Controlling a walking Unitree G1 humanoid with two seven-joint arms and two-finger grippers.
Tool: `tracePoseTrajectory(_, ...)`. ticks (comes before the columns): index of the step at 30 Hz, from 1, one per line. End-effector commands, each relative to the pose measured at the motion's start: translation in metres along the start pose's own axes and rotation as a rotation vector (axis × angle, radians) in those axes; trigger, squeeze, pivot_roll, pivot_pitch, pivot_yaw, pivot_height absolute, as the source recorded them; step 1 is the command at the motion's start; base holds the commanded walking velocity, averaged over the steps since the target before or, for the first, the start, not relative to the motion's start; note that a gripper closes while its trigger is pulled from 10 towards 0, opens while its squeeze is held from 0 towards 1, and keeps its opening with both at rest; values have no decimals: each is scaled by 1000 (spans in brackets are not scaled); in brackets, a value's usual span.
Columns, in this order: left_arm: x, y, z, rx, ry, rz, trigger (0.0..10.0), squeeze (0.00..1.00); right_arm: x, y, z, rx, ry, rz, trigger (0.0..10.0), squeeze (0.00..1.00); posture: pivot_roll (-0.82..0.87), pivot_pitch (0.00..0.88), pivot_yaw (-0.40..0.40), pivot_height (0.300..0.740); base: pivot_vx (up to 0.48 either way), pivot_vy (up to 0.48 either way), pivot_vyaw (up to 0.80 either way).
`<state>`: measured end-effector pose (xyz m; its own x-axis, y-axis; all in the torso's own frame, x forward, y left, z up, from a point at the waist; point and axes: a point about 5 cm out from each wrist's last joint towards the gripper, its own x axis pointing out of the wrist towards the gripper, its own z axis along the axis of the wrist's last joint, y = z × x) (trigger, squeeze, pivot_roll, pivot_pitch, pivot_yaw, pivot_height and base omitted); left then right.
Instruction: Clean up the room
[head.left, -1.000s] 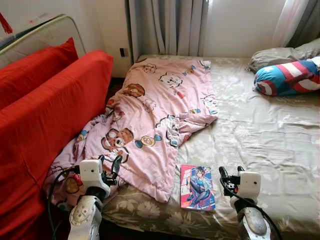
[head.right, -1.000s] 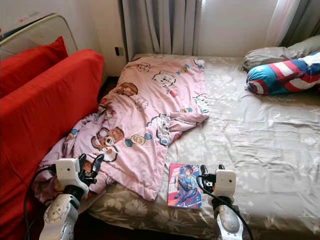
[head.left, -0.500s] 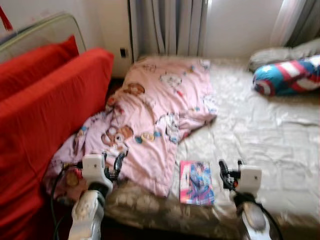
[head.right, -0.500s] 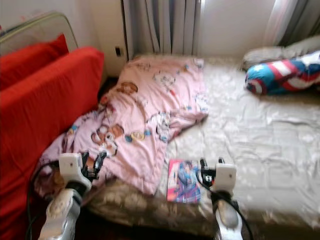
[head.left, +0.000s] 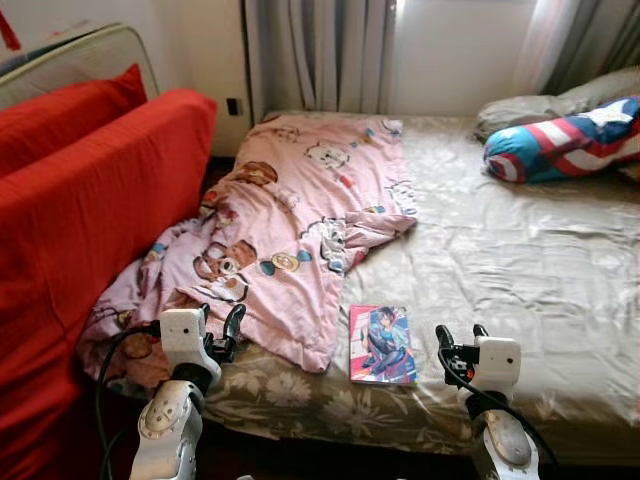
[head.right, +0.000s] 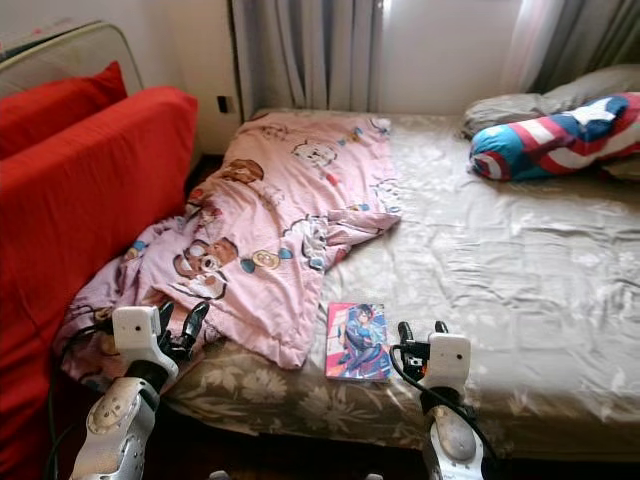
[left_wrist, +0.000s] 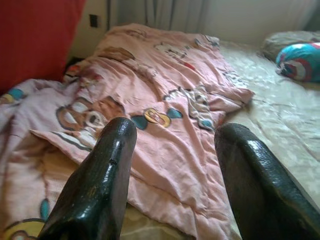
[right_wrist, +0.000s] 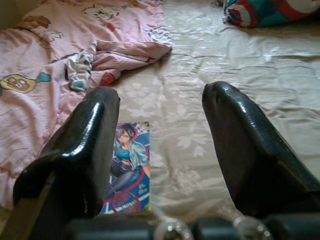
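bed (head.left: 520, 270) with a beige floral sheet, wrinkled and a bit shiny. a pink cartoon-print quilt (head.left: 290, 230) is bunched across its left half, soft and creased, its lower corner drooping off the near edge toward the red sofa (head.left: 80, 220) (matte fabric, fat cushions). a thin glossy comic book (head.left: 382, 344) lies flat on the sheet near the front edge, just beside the quilt's hem and not under it. a round striped bolster pillow (head.left: 560, 145) in blue, red and white sits at the far right, against a grey pillow (head.left: 520, 108). grey curtains (head.left: 315, 55) hang behind. left gripper (head.left: 220, 322) hovers over the quilt's low corner, fingers spread apart, holding nothing. right gripper (head.left: 460, 338) sits just right of the book, fingers parted too, empty.
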<state>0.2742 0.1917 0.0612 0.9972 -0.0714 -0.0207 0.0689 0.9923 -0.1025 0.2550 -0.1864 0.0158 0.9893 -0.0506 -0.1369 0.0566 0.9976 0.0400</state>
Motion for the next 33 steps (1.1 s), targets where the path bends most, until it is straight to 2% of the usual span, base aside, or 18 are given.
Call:
tracePoseTrajectory(1,-1,1,2,-5,3,1,10000,0,4,1,7,9,-25,-2,10000,0,-30,24,-10,669,0,0,0)
tracePoseTrajectory(10,-1,2,3,0,4,0,10000,0,5,5,7,9,-17,6,10000,0,-25,27,-7,669,0,0,0)
tracePoseTrajectory(17,-2,4,3,0,8,1,10000,0,4,5,1,-10,29,2,10000,0,-25,29,-3,669,0,0,0)
tracePoseTrajectory(19,-2,4,3,2,9,1,10000,0,4,5,0,-8,35,2,10000,0,-25,30,-2,649,0,0,0)
tracePoseTrajectory(24,-2,5,3,7,13,-2,10000,0,3,8,4,16,-1,19,10000,0,-23,31,0,649,0,0,0)
tracePoseTrajectory(33,-4,7,3,13,16,1,10000,0,3,9,2,10,9,19,10000,0,-20,34,3,649,0,0,0)
